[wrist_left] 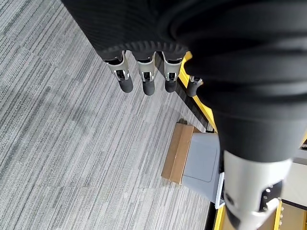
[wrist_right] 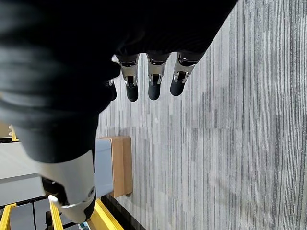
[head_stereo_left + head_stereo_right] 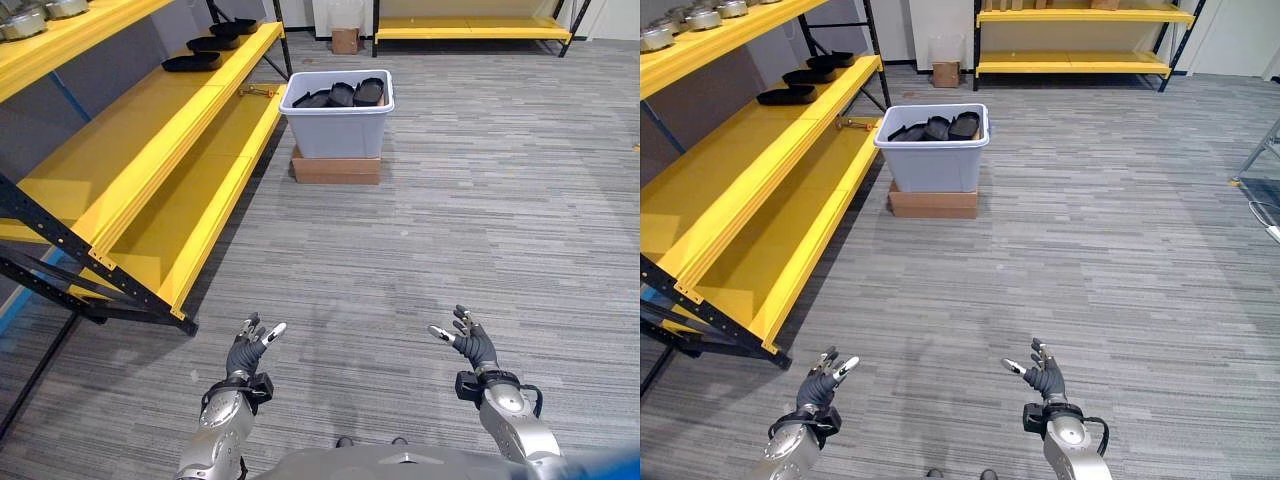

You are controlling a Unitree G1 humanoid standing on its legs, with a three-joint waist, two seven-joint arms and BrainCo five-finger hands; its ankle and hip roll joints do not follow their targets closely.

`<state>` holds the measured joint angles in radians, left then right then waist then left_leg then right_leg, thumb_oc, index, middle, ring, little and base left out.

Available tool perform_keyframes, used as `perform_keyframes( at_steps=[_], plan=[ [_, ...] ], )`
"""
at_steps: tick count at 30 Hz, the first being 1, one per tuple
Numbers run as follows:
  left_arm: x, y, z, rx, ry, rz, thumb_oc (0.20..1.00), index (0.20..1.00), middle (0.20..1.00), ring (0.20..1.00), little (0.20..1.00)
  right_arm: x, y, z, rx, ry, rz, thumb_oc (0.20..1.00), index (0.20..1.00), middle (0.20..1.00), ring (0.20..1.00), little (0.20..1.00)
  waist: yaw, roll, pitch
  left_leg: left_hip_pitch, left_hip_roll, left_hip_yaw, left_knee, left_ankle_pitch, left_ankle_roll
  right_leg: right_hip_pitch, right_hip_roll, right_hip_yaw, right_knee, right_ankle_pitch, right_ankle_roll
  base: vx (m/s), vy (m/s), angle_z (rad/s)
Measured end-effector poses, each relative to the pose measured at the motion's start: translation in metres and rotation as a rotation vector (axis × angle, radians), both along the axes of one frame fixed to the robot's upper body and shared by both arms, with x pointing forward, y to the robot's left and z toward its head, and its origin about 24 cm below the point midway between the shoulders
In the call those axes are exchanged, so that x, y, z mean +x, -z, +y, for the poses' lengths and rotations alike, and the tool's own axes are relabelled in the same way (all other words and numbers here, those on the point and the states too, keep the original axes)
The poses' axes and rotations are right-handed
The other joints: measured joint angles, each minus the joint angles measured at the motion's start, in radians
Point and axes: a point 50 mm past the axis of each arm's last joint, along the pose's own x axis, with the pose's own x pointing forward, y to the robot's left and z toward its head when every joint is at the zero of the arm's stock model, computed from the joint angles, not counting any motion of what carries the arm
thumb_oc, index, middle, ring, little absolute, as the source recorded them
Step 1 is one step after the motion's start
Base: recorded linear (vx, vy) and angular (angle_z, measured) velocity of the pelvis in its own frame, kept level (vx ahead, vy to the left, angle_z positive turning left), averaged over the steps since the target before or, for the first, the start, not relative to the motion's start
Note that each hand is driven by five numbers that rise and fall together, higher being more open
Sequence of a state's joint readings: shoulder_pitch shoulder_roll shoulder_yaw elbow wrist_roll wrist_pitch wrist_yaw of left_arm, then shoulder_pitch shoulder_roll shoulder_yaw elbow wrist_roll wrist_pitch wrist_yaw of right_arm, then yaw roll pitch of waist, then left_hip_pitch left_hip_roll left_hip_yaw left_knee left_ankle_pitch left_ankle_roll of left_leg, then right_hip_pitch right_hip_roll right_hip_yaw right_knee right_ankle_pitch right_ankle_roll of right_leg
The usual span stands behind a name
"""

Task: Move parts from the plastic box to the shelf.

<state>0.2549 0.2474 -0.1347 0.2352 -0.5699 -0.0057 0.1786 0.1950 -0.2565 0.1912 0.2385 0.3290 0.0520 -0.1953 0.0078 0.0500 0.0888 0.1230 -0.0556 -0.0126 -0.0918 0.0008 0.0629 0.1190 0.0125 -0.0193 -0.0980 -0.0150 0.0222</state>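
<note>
A pale grey plastic box stands on the floor ahead, resting on a flat cardboard box. Several black parts lie inside it. To the left runs a yellow shelf with black parts on its upper level near the far end. My left hand and right hand hover high over the carpet, far short of the box. Both hands are open with fingers straight and nothing in them.
Metal parts sit on the shelf's top level at the far left. A small brass-coloured piece lies on the lower level by the box. Another yellow rack and a small cardboard box stand at the back. Grey carpet stretches between.
</note>
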Motion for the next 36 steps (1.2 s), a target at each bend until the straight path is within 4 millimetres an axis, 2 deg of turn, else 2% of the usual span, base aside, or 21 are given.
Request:
perform_keyframes(
  at_steps=[36],
  plan=[
    [-0.0019, 0.0008, 0.0, 0.0, 0.005, 0.004, 1.0, 1.0, 1.0, 1.0, 1.0, 0.0, 0.0002, 0.0013, 0.009, -0.015, 0.0, 1.0, 1.0, 1.0, 1.0, 1.0, 0.0, -0.005, 0.003, 0.004, 0.0, -0.004, 0.0, 0.0, 0.0, 0.012, 0.0, -0.003, 0.0, 0.003, -0.004, 0.0, 0.0, 0.0]
  ],
)
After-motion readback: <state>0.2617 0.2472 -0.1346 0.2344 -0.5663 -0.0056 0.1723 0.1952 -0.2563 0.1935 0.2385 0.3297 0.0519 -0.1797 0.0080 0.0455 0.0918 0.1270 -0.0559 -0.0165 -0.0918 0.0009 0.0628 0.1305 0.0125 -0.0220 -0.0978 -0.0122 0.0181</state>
